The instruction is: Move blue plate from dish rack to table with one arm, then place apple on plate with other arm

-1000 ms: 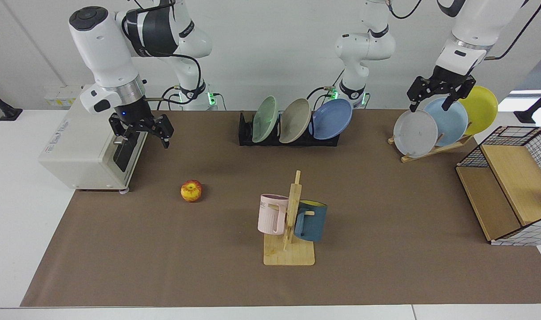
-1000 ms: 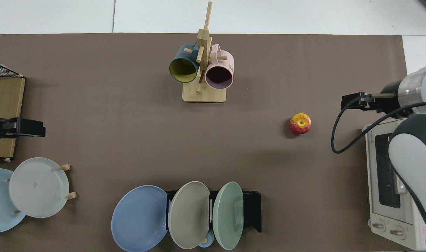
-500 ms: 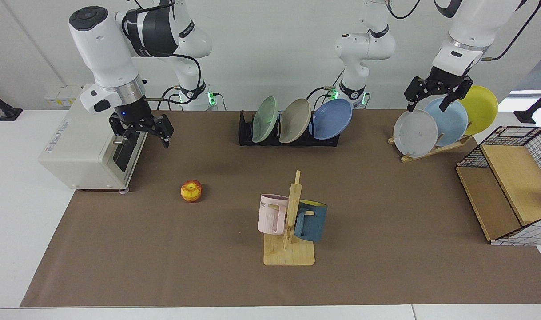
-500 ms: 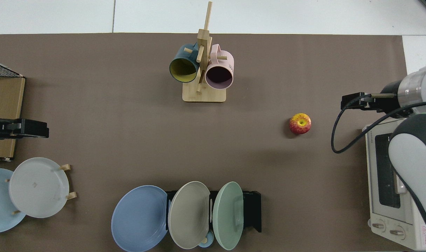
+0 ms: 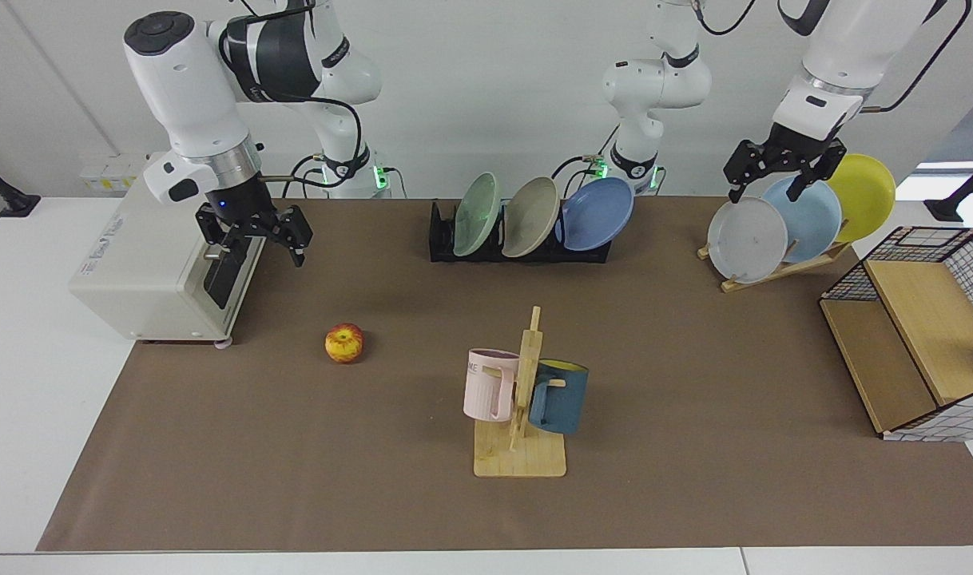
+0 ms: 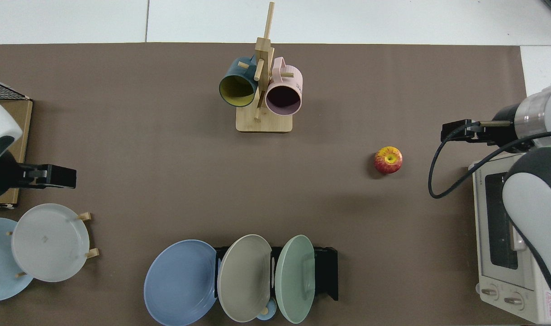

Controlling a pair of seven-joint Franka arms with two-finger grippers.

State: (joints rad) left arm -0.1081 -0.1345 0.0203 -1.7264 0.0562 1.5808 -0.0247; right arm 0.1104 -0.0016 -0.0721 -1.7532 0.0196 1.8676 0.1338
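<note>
**Inspector:** Presently, the blue plate (image 5: 597,213) stands tilted in the end slot of the dish rack (image 5: 518,243), leaning outward past the rack's end; a beige plate (image 5: 530,216) sits just beside it in the next slot. Nothing has been lifted out yet.

**Clerk:** And the pincers?

**Inspector:** The left pincer (image 5: 780,171) hangs released, empty, above the grey-white plate (image 5: 747,239) on the wooden stand (image 5: 774,271), well apart from the rack. The right pincer (image 5: 255,231) waits released beside the toaster oven (image 5: 163,263), holding nothing. The apple (image 5: 344,343) rests on the brown sheet of the desk (image 5: 295,463), near the right pincer.

**Clerk:** How will the plate handle?

**Inspector:** In my judgement: rigid, smooth, likely slippery, and breakable if dropped. Its rim is thin, so the fingers must straddle the upper edge, on the free side away from the beige neighbour. Lift along the slot, not sideways, or the rack may drag. The apple is round and may roll; take it across the middle.
</note>
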